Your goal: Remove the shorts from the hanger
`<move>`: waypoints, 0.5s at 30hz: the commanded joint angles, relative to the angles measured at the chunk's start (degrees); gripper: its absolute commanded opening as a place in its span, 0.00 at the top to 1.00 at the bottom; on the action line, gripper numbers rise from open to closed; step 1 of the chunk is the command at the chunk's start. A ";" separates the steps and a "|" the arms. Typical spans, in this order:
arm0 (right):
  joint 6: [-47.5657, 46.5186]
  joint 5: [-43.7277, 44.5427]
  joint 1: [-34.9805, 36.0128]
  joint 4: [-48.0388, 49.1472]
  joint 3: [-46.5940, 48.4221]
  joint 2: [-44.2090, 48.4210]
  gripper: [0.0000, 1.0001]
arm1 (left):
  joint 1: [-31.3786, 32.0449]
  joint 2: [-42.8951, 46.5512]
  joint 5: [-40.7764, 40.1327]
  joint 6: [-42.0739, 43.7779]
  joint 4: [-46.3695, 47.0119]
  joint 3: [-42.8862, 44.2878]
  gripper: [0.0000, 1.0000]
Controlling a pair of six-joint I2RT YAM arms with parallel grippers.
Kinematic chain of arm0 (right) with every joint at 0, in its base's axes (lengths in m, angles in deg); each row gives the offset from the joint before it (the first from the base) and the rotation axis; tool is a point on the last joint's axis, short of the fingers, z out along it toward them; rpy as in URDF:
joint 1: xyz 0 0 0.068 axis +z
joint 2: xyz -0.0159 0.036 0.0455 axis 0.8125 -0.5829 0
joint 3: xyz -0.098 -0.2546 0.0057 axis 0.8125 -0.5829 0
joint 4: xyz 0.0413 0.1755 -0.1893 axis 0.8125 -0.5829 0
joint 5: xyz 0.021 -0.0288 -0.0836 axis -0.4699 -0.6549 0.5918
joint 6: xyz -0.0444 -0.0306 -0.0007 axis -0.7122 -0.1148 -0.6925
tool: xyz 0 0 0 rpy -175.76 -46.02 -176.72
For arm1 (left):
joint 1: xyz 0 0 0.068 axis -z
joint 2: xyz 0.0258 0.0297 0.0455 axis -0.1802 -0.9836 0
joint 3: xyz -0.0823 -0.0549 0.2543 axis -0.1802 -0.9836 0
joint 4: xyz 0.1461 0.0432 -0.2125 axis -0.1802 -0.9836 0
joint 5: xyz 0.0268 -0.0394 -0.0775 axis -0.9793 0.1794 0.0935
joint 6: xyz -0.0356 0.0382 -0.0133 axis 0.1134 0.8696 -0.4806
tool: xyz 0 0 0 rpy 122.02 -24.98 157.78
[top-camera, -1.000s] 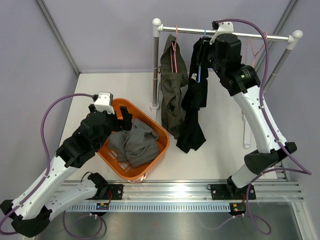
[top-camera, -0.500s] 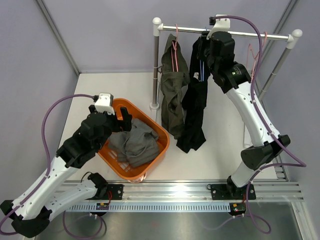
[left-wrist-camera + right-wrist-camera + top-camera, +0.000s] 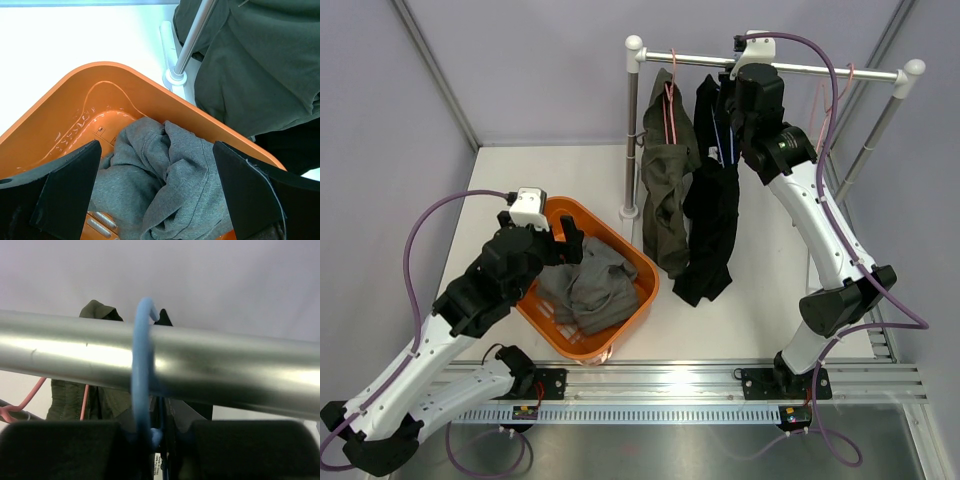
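Note:
Black shorts (image 3: 710, 220) hang from a blue hanger (image 3: 719, 140) on the metal rail (image 3: 840, 72). My right gripper (image 3: 730, 98) is up at the rail. In the right wrist view its fingers (image 3: 60, 450) have closed in on either side of the blue hanger (image 3: 141, 365), just under the rail (image 3: 225, 370), so the right gripper (image 3: 156, 434) is shut on the hook's neck. My left gripper (image 3: 560, 240) hovers open over the orange basket (image 3: 642, 268); the left gripper (image 3: 157, 190) holds nothing.
Olive shorts (image 3: 665, 180) hang on a pink hanger (image 3: 667, 110) left of the black pair. A bare pink hanger (image 3: 832, 105) is at the rail's right end. A grey garment (image 3: 165, 180) lies in the basket (image 3: 65, 95), beside the rack's post (image 3: 632, 140).
My right gripper has closed its fingers around the blue hanger's hook. The left arm has not moved.

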State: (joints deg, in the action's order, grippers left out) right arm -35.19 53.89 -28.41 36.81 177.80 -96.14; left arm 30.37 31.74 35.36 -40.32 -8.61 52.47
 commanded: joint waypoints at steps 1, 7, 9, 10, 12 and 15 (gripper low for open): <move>-0.52 2.02 0.52 2.55 1.57 -0.17 0.88 | -0.23 0.90 -1.47 0.77 3.64 -0.16 0.01; -0.96 2.81 0.52 0.62 3.06 0.53 1.00 | -0.23 1.17 -1.12 0.95 3.73 0.19 0.01; -1.31 3.16 0.43 0.18 4.03 1.23 1.00 | -0.23 1.08 -0.68 1.04 3.81 0.63 0.01; -1.57 3.25 0.43 -0.17 4.30 2.10 1.00 | -0.23 0.99 -0.50 1.21 3.90 1.24 0.01; -2.36 3.43 0.43 -0.61 5.35 2.98 1.00 | -0.23 0.56 0.38 1.56 3.90 2.12 0.01; -2.72 2.73 0.52 -1.76 6.67 4.92 1.00 | -0.23 -1.28 2.22 2.53 3.99 4.93 0.01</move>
State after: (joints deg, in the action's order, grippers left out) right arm -36.54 55.14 -28.39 33.40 179.94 -95.87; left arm 30.37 31.46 35.93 -39.33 -8.70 53.27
